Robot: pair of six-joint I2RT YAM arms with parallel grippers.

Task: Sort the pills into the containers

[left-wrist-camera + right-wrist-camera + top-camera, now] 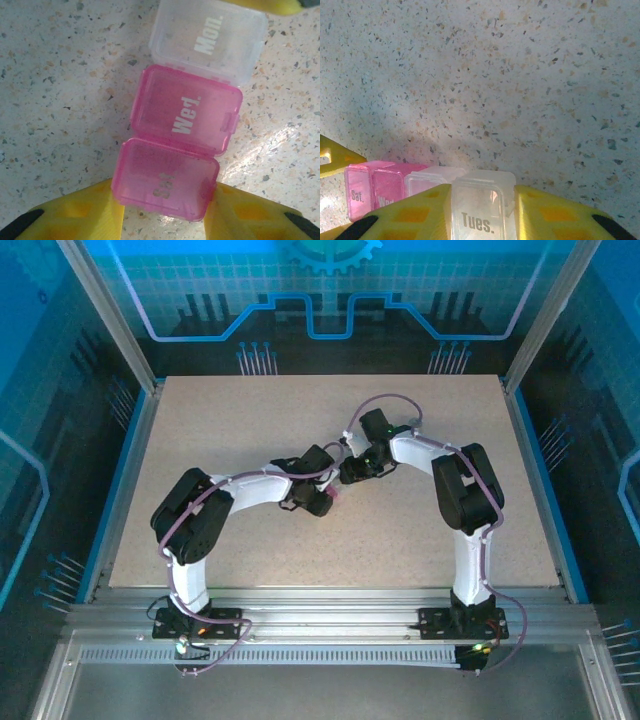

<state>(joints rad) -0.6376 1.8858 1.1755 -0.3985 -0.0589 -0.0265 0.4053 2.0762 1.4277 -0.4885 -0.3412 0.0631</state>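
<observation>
The containers are small day-labelled snap-lid boxes lying in a row on the speckled table. In the left wrist view they are a pink "Sat." box [165,180], a pink "Wed." box [186,111] and a clear "Mon." box [209,40]. My left gripper [165,199] is shut on the "Sat." box, one yellow finger pressed against each side. My right gripper [482,202] is shut on a clear "Tues." box [479,212] at the row's other end. From above, the left gripper [325,498] and right gripper [350,475] meet mid-table. The pills are out of view.
The speckled tabletop [300,550] stretches out bare around the two grippers. A yellow finger of the left gripper [332,155] pokes into the right wrist view beside the pink boxes [370,190]. Metal rails run along the near edge [320,625].
</observation>
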